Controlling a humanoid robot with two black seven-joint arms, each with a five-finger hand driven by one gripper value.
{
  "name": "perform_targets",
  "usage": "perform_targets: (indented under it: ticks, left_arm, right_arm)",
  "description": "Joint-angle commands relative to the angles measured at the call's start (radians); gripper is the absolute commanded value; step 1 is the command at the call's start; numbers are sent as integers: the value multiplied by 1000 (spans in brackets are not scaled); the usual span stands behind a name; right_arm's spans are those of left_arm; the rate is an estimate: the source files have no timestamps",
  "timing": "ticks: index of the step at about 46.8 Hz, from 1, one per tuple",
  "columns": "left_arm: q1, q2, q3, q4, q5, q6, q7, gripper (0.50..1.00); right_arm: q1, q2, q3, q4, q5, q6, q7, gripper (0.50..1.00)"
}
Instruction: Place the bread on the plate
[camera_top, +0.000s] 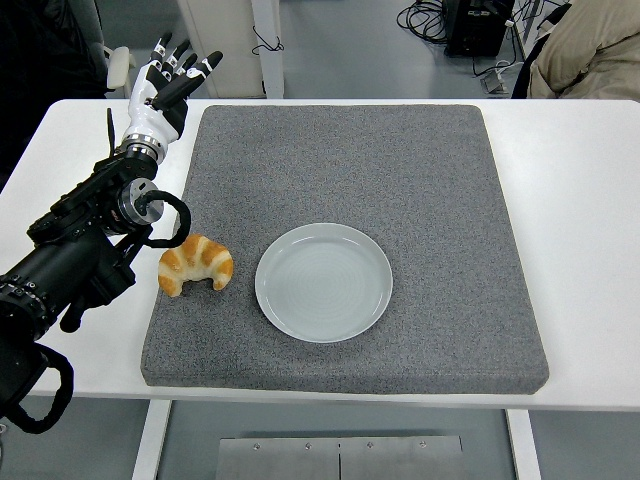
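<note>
– What is behind the white table (580, 170)?
– A grey floor (340, 45), with black cables (425, 15) near a dark box (478, 25).
– And the furniture?
– White posts (265, 45) stand at the top, left of the middle.
</note>
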Motion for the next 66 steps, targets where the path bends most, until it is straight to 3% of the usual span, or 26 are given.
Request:
perform_targets:
  ticks: [1,23,35,47,61,66]
  left_arm:
    - [0,6,9,-3,7,0,3,968]
    - [0,239,167,-241,18,12,8,966]
    - [-3,329,264,-333,51,35,14,966]
    - [2,403,350,-468,260,95,12,965]
    - [-1,510,396,-572,461,98,11,966]
    - [5,564,401,-661,478,100,12,966]
  right_arm:
    - [0,0,0,0,0,0,0,1000]
    - [0,0,0,0,0,0,-2,1000]
    - [0,0,0,0,0,0,0,1000]
    - [0,0,0,0,0,0,0,1000]
    - [0,0,0,0,0,0,0,1000]
    - [0,0,0,-1,0,0,0,1000]
